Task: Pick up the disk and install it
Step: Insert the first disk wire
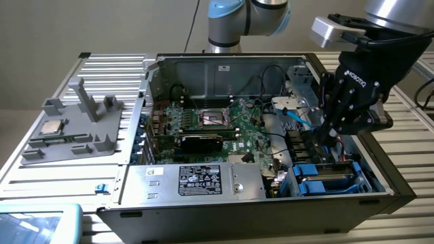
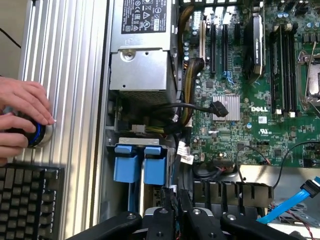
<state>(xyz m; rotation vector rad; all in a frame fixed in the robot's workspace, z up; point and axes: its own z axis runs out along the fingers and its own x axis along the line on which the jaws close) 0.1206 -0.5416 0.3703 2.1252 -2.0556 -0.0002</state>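
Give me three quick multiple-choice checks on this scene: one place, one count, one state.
1. The gripper hangs over: A) the grey fixture B) the drive bay C) the power supply.
2. Blue handles side by side in the bay, wrist view: A) one B) two C) four.
3. The case is: A) open B) closed C) upright.
B: it is above the bay at the exterior view's right. B: two sit together. A: the motherboard lies exposed.

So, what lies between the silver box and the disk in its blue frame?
Loose cables, between the silver box and the disk, seen in the wrist view.
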